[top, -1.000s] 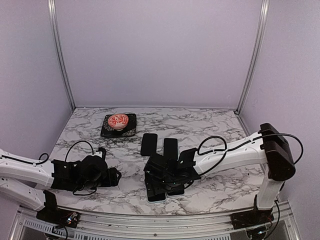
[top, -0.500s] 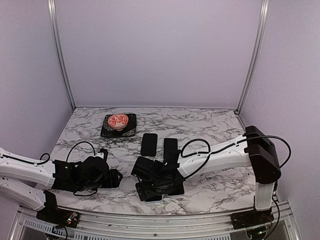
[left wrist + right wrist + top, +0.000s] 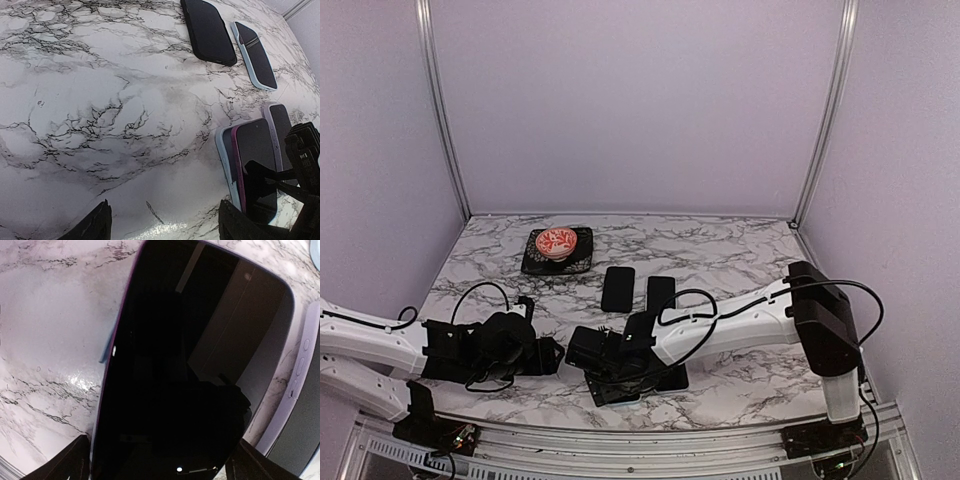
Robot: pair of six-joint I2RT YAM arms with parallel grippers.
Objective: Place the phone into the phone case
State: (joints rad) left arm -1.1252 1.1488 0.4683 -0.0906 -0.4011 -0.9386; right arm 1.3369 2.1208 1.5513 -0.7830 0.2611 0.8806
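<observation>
Purple-edged phone [image 3: 190, 365] sits askew on case [image 3: 225, 155]: aligning. Right pincer [image 3: 162, 462] straddles it, grip unclear; left pincer [image 3: 165, 225] open, idle. Next: square up, press in.

The phone [image 3: 256, 165], dark-screened with a magenta rim, lay flat and face up on the pale blue case [image 3: 223, 150]. It sat offset, leaving one long edge of the case showing, near the marble table's [image 3: 100, 125] front.
</observation>
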